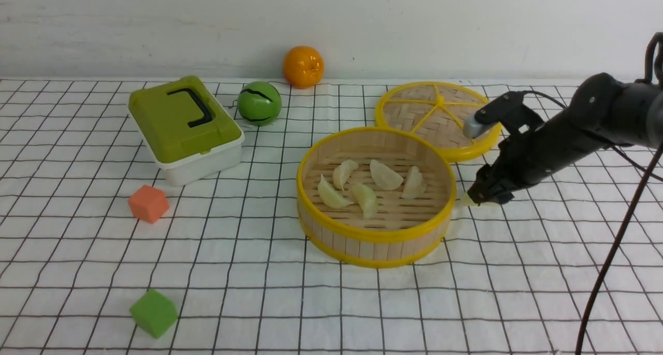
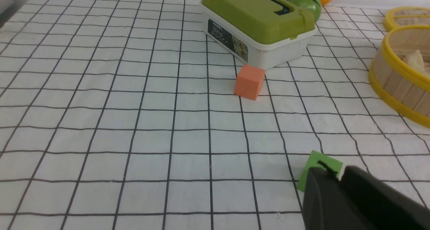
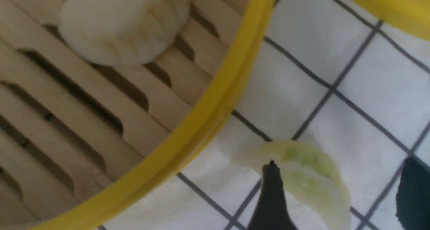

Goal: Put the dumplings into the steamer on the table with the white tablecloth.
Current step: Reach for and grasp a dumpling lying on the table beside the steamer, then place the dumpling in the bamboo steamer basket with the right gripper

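"Why is the right end effector (image 3: 339,186) so low beside the bamboo steamer (image 1: 376,236)?"

"It looks to be lining up on the last dumpling (image 3: 312,176), which lies on the gridded white tablecloth (image 1: 233,303) just outside the yellow rim. Its fingers stand wide, one either side, presumably to take the crescent across its narrow width."

"And the others?"

"Five dumplings (image 1: 386,175) lie on the slatted floor inside, leaving slats bare near the front rim, so a sixth should fit."

"Why is the woven lid (image 1: 432,114) off?"

"Probably to leave the steamer open from above. It lies behind, on the right-hand side of the worktop."

"The left end effector?"

"Only a dark part shows, by the green block (image 1: 154,313). It's nearly closed; likely it's parked there because this reach suits the right arm."
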